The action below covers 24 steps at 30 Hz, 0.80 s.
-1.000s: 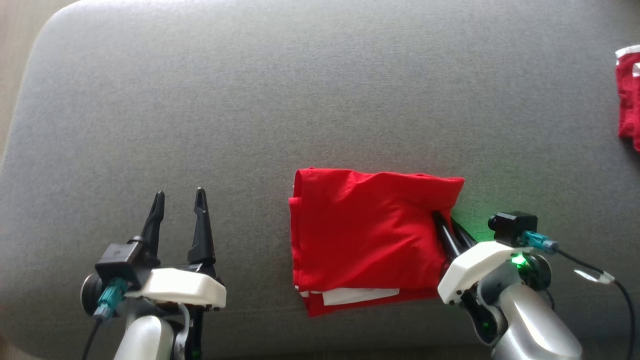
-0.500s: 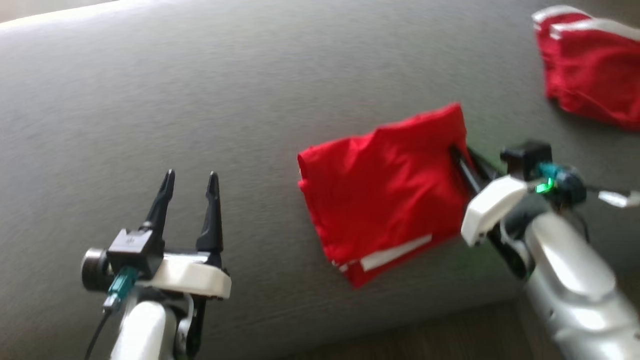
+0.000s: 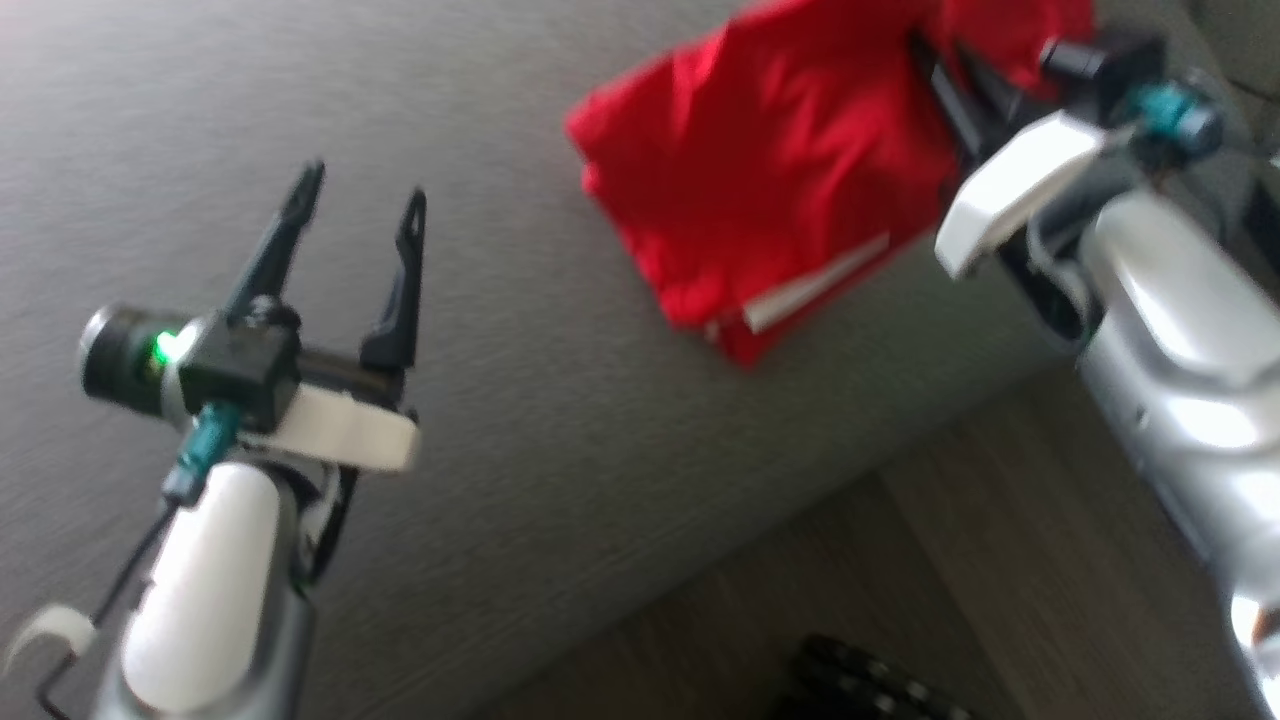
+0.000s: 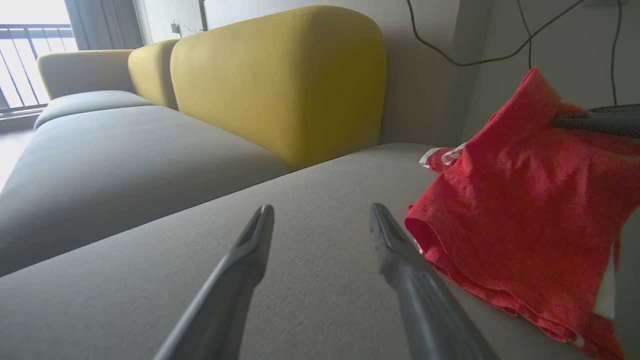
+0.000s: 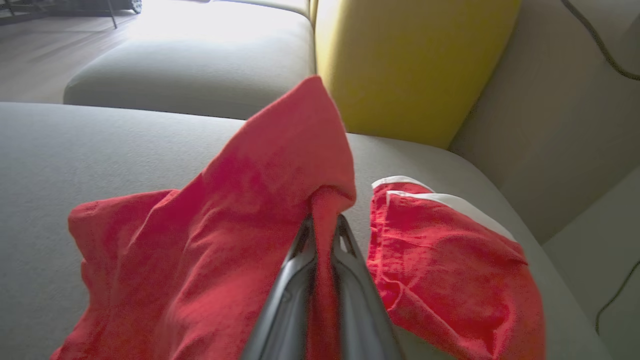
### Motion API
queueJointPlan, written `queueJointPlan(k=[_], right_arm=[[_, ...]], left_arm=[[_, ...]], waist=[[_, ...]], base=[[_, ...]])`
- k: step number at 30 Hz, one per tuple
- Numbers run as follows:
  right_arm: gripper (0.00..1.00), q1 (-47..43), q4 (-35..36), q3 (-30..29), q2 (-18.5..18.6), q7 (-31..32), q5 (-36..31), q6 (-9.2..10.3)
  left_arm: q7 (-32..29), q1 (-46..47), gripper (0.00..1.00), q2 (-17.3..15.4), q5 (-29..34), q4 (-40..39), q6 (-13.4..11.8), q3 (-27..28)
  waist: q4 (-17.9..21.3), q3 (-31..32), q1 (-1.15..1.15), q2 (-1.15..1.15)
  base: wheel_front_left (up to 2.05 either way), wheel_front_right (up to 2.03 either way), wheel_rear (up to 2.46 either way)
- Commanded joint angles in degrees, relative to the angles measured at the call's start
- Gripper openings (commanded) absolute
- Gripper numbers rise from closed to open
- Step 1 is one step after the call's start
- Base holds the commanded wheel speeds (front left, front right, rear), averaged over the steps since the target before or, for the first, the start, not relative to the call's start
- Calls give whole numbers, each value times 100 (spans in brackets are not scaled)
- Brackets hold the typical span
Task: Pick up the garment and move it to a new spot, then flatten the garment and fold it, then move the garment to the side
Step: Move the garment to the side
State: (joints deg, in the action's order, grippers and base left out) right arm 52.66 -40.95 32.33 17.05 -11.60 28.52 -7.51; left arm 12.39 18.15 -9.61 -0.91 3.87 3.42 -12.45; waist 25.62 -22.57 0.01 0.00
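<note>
Right wrist view: the right hand [image 5: 322, 222] is closed on a bunched corner of the red garment [image 5: 210, 235]. The cloth is pinched between its two dark fingers and rises in a peak just past the fingertips. From that pinch the rest of the garment drapes down and away to this hand's left. Its lower part lies on the grey sofa seat [image 5: 75, 140], while the gripped corner is lifted clear of it.

Just to the right of the fingers lies a second red garment [image 5: 450, 265] with a white band along its far edge. It is close beside the held one, but whether the two touch cannot be told. Ahead of the fingertips, past both garments, stands a yellow back cushion [image 5: 415, 65].

In the head view the held garment shows stacked folded layers, with a white strip at the edge nearest the seat's front. The picture is blurred. The left hand [image 3: 365, 190] hovers over bare seat with its two fingers spread wide and nothing between them. The red garment lies off to this hand's right. In the left wrist view its nearest fold sits just beside the right-side fingertip, apart from it. A wooden floor [image 3: 950, 560] shows behind both hands, past the seat's front edge.
</note>
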Motion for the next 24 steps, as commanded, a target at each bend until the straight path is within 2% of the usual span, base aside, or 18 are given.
queueJointPlan(k=[1,3,11,19,24], right_arm=[[0,206,44,37,58,-101,114,2],[0,507,-174,82,114,-186,282,2],[0,1105,-851,-159,568,-330,746,2],[0,1429,-1042,-220,592,-339,690,2],[0,1568,-1059,-590,537,-339,501,2]], left_arm=[[-61,228,100,-137,61,-243,31,136],[-191,357,100,-205,96,-334,87,66],[-471,690,100,-191,41,-403,222,-263],[-613,631,100,-287,2,-561,178,-263],[-756,537,100,-423,9,-847,59,-122]], waist=[[607,-541,-1,0],[738,-642,-1,0],[760,-886,-1,0],[738,-1054,-1,0],[738,-1209,-1,0]], base=[[0,0,0],[0,0,0],[0,0,0],[0,0,0],[0,0,0]])
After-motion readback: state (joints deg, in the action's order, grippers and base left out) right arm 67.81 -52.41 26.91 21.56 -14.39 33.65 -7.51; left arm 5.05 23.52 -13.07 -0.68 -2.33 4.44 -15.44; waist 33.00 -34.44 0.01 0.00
